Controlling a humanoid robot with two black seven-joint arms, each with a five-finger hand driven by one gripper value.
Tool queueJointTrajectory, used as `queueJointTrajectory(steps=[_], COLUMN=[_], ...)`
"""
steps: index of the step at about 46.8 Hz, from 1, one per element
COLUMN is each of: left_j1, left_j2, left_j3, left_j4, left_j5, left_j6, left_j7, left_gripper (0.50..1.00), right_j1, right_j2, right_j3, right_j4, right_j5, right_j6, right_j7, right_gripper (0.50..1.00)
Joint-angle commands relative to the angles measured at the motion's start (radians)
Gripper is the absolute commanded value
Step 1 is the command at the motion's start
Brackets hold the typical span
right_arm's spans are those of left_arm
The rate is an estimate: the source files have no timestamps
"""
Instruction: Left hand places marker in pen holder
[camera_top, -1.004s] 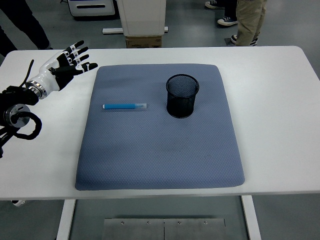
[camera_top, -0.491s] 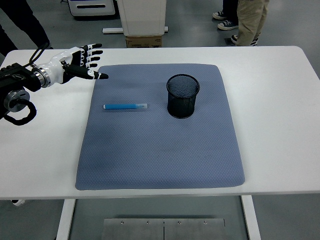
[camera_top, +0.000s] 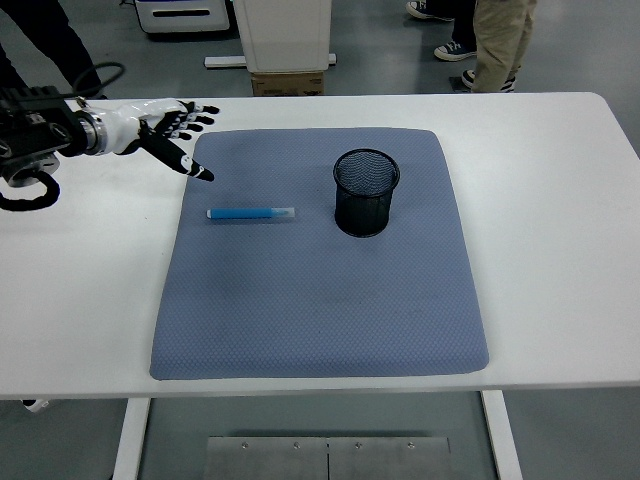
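Across the whole width of the view runs the white table (camera_top: 560, 200), and on its middle lies a large grey-blue mat (camera_top: 320, 300) that takes up most of the working surface. Beyond the far edge stand a white cabinet base with a cardboard box, and the legs and shoes of people at the top of the view.

On the mat, right of centre and towards the far side, the black mesh pen holder (camera_top: 365, 192) stands upright and looks empty, as far as its dark inside can be read. To its left, near but apart from it, the blue marker (camera_top: 250, 213) lies flat, its length running left to right, with the pale cap end pointing at the holder.

At the far left the left hand (camera_top: 165, 128) hangs over the mat's far-left corner, fingers spread and holding nothing, the thumb pointing down towards the mat. Over the last second it has swung in from above the bare table at the left and turned palm-down, so it is now closer to the marker (though still clearly apart from it, further back and to the left). The marker and holder have not shifted meanwhile.

That reads as the reach under way: the grasp has not begun, and lifting and dropping the marker into the holder are still to come.
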Motion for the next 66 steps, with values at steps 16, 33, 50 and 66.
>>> queueJointTrajectory(steps=[16, 33, 50, 66], left_j1=[-0.106, -0.175, -0.18, -0.192], left_j2=[-0.146, -0.259, -0.282, -0.298], left_j3=[0.173, 0.302, 0.342, 0.347], left_j4=[-0.057, -0.081, -0.085, -0.082], left_j5=[0.159, 0.205, 0.203, 0.207], left_j6=[0.0, -0.004, -0.04, -0.035], left_j7=[0.0, 0.008, -0.003, 0.011], left_gripper=[1.0, 1.0, 1.0, 1.0], right_j1=[0.0, 0.001, 0.0, 0.0], right_j2=[0.0, 0.0, 0.0, 0.0], right_j3=[0.0, 0.0, 0.0, 0.0], right_j4=[0.0, 0.0, 0.0, 0.0], right_j5=[0.0, 0.0, 0.0, 0.0], right_j6=[0.001, -0.001, -0.001, 0.001], right_j7=[0.0, 0.0, 0.0, 0.0], right_gripper=[1.0, 1.0, 1.0, 1.0])
